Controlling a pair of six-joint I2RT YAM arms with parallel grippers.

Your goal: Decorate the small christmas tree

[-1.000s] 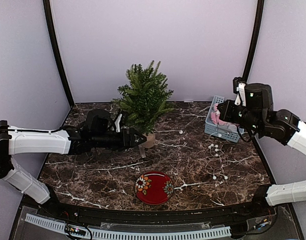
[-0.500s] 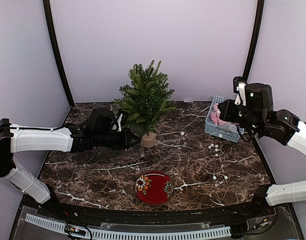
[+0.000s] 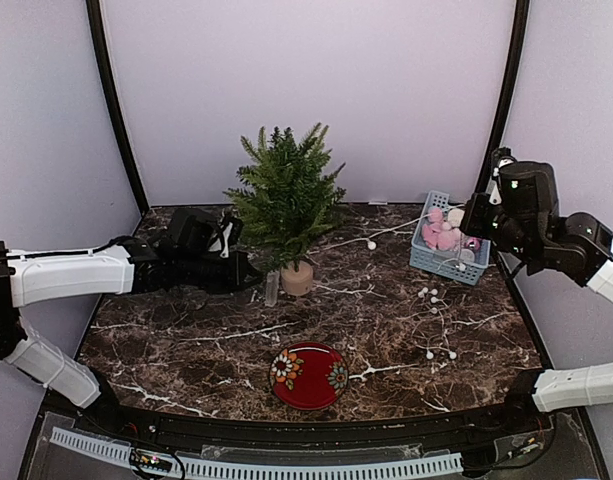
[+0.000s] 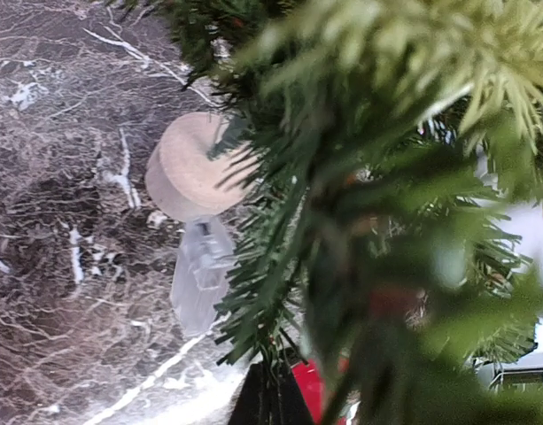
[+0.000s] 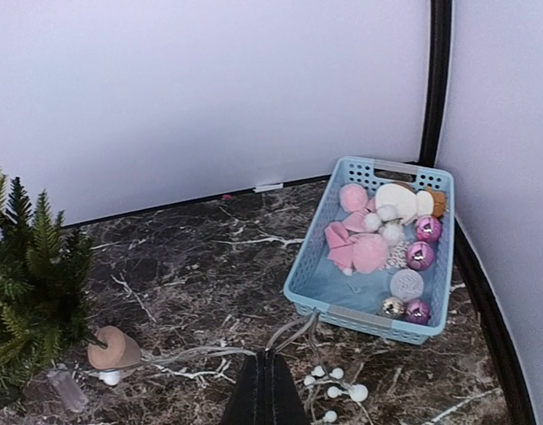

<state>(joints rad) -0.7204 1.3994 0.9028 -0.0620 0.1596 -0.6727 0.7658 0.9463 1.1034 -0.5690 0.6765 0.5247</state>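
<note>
The small christmas tree (image 3: pixel 286 200) stands at the back centre on its light-wood stump (image 3: pixel 298 278). My left gripper (image 3: pixel 254 272) reaches in under its left side. In the left wrist view this gripper (image 4: pixel 271 385) is shut on the tip of a low green branch (image 4: pixel 253 310), beside the stump (image 4: pixel 196 164). My right gripper (image 3: pixel 471 224) hangs above the blue basket (image 3: pixel 441 262). It (image 5: pixel 273 356) is shut on a thin wire garland with white beads (image 5: pixel 337 381). The wire runs left toward the tree (image 5: pixel 32 274).
The basket (image 5: pixel 306 297) holds pink and white pompoms and shiny baubles. A clear plastic piece (image 3: pixel 271 290) lies next to the stump. A red flowered plate (image 3: pixel 308 375) sits front centre. White beads (image 3: pixel 428 295) trail over the marble at the right.
My left gripper has shut on the branch and drawn back left, and the tree has shifted slightly left. My right gripper rose and moved right, drawing the already raised garland along.
</note>
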